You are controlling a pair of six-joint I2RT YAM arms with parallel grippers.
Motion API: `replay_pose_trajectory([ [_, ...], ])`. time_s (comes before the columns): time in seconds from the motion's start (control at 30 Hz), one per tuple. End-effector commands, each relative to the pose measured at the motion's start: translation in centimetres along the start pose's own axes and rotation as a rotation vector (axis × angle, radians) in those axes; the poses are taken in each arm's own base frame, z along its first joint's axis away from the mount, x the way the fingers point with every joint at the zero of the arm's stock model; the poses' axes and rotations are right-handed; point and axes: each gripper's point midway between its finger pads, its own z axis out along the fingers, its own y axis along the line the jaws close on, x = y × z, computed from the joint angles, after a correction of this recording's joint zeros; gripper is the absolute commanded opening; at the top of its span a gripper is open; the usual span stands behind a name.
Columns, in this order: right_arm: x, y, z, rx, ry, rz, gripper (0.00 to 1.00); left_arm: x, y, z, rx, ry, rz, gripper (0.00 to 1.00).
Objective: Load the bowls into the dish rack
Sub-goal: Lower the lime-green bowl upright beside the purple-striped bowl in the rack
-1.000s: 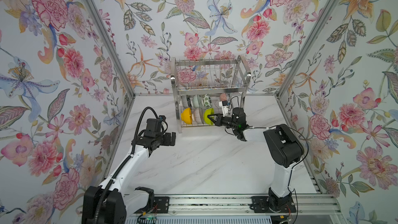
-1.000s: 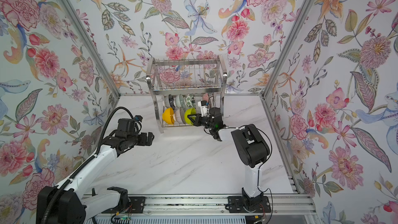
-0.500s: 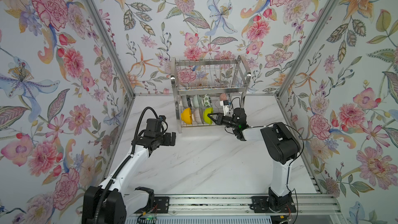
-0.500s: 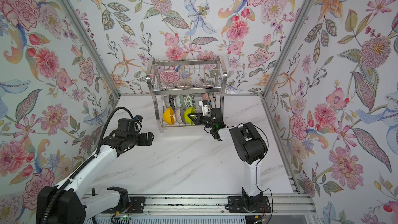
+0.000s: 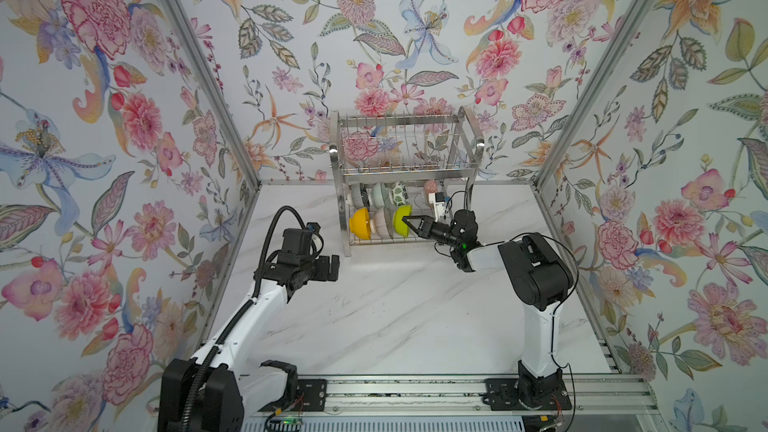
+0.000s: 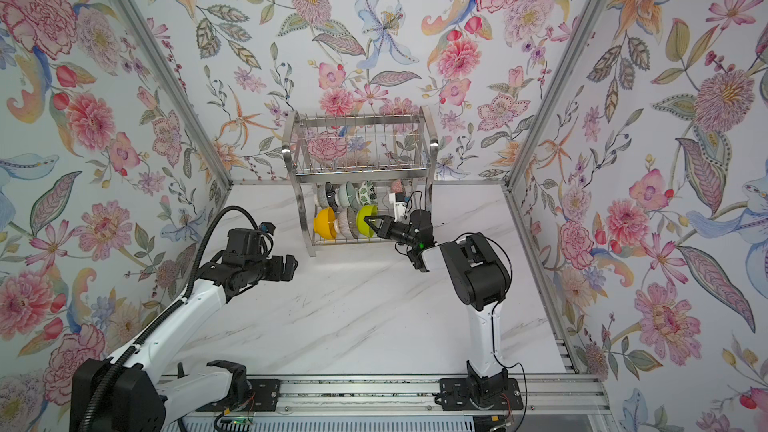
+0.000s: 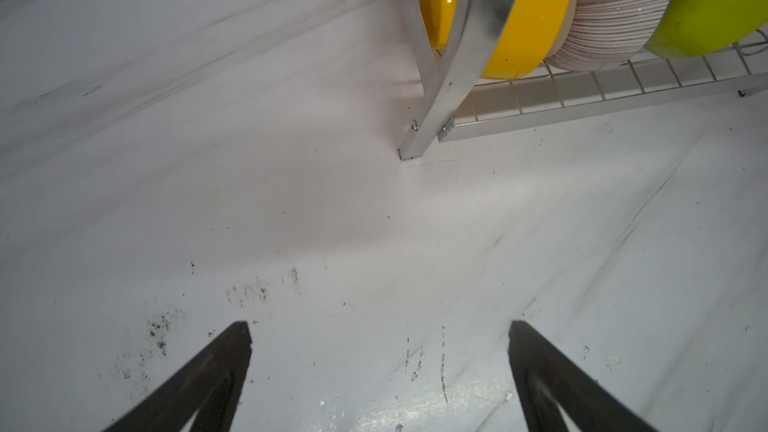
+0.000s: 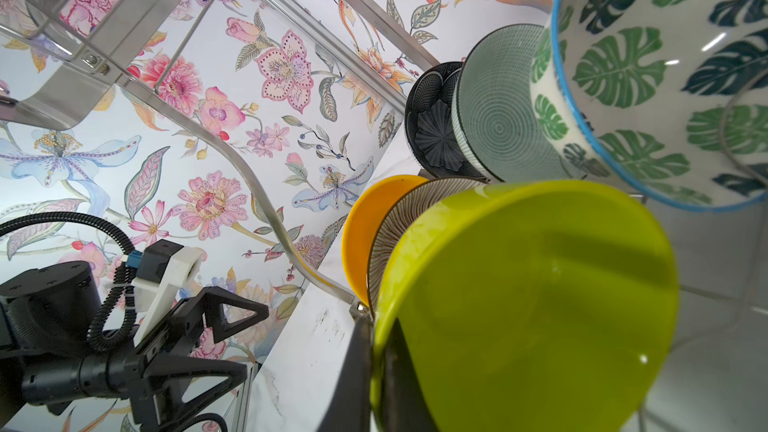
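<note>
right pincer [image 8: 372, 326] clamped on rim of lime green bowl [image 8: 540, 305]; bowl on edge in dish rack [image 5: 407, 176] lower tier, front row, touching ribbed bowl [image 5: 382, 222]. left pincer [image 7: 380, 328] wide, empty, above bench [image 5: 395, 317], near rack's front left post.

dish rack [image 7: 457, 76]: shiny polished metal. lime green bowl [image 8: 540, 305], orange-yellow bowl [image 7: 528, 14]: glossy, smooth. ribbed bowl [image 7: 615, 6]: fine-lined, duller. desk [image 7: 291, 201]: smooth marble-look, dark scuffs. left gripper [image 7: 379, 326]: matt black.

Bright even light, soft shadow on my bench [image 7: 291, 209], dish rack [image 7: 486, 14] post glary and out of focus.
</note>
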Motion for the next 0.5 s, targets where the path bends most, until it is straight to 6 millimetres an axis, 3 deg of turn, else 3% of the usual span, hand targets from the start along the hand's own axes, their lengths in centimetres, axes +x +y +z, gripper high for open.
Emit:
replay_pose_trajectory([
  [0.0, -1.4, 1.2, 0.4, -0.056, -0.031, -0.038, 0.02, -0.1, -0.5, 0.2, 0.019, 0.002, 0.025, 0.99],
  [0.47, -0.9, 0.2, 0.5, -0.039, -0.016, -0.012, 0.03, 0.0, -0.5, 0.3, 0.018, 0.009, 0.025, 0.99],
])
